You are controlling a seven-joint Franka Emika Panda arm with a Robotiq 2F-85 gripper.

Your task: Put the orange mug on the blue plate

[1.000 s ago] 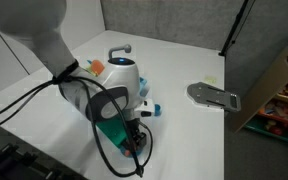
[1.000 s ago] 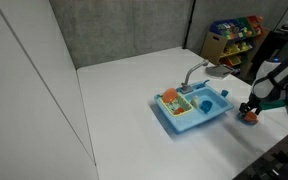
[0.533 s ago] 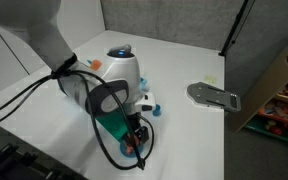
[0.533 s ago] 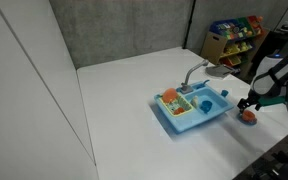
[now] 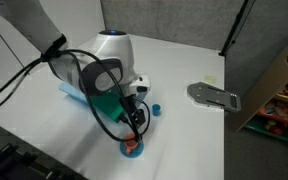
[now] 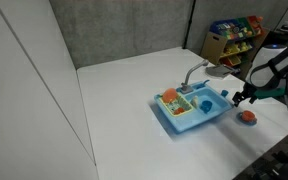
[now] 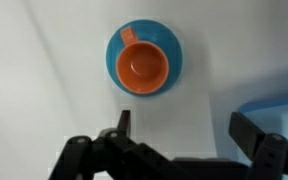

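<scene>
The orange mug (image 7: pixel 144 66) stands upright on the blue plate (image 7: pixel 174 52) in the wrist view, its handle pointing up-left. Both also show in both exterior views, the mug (image 5: pixel 132 143) on the plate (image 5: pixel 132 150) on the white table, and the mug (image 6: pixel 248 116) right of the toy sink. My gripper (image 7: pixel 184 125) is open and empty, raised above the mug and apart from it; it hangs over the mug (image 5: pixel 135 122) and next to the sink's corner (image 6: pixel 242 96).
A light-blue toy sink (image 6: pixel 189 112) holds a small blue cup (image 6: pixel 206 104) and an orange item among yellow and green toys (image 6: pixel 171 100). A small blue piece (image 5: pixel 156 109) lies near the sink. A grey flat object (image 5: pixel 214 96) lies near the table's edge.
My gripper has let go of the orange mug and risen away from it. The mug now stands free on the blue plate.
</scene>
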